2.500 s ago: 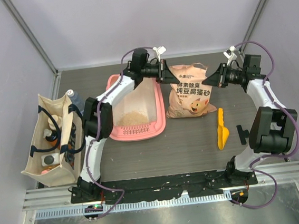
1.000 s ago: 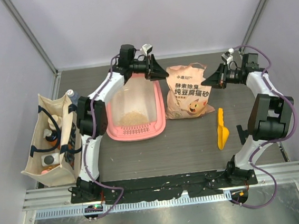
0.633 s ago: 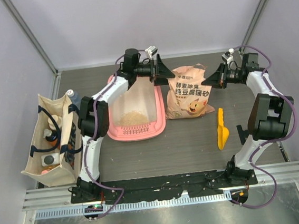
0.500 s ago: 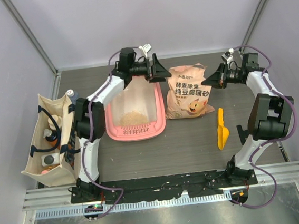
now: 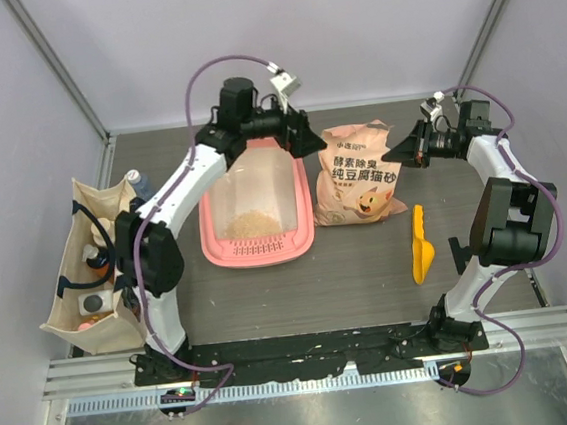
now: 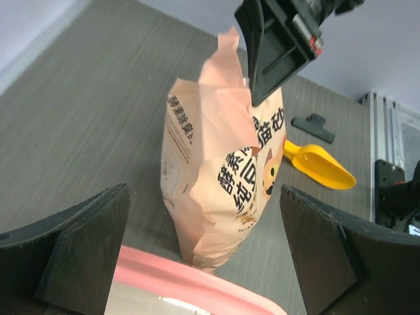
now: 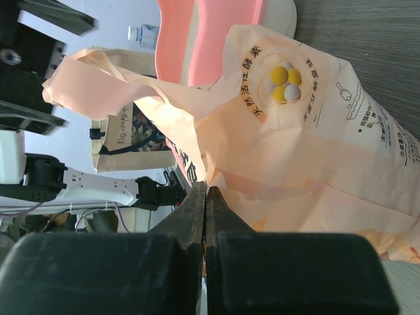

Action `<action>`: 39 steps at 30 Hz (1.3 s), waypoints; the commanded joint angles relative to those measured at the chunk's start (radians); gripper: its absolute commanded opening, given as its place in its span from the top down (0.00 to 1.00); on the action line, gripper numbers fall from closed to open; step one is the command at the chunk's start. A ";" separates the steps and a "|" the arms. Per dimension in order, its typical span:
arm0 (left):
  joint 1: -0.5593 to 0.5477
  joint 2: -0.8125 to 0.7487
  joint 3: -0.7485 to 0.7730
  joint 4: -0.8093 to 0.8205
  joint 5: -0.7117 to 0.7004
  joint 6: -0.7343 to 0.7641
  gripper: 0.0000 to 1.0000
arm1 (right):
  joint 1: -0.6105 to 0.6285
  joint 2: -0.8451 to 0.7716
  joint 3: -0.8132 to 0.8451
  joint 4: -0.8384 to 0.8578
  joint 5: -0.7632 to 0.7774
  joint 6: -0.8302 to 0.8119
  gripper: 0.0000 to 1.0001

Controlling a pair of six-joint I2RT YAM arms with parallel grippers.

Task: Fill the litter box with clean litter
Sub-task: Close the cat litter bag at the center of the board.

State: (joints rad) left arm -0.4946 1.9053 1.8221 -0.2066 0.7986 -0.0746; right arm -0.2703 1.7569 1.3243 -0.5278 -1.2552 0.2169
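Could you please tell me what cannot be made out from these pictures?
- Far end of the litter box: in the top view, the left arm covers it; the left wrist view's bottom edge cuts off all but a rim strip.
- Litter left in the bag: opaque film, every view.
- Contents of the tote bag: top view, too small, partly behind the left arm.

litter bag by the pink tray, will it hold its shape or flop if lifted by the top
Probably floppy: the litter bag is thin film, its top crumpled where the right gripper pinches it. Likely bottom-heavy, since the lower half bulges. A push may tip it: tall, narrow base.
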 commanded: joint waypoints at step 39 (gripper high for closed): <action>-0.053 0.340 0.043 0.469 0.289 -0.637 1.00 | -0.007 0.004 0.233 -0.500 0.034 -0.840 0.41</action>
State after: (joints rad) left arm -0.5686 2.2536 1.8271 0.1986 1.0157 -0.6498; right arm -0.2588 1.8309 1.5322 -0.9756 -1.2541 -0.5056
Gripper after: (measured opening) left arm 0.041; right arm 0.534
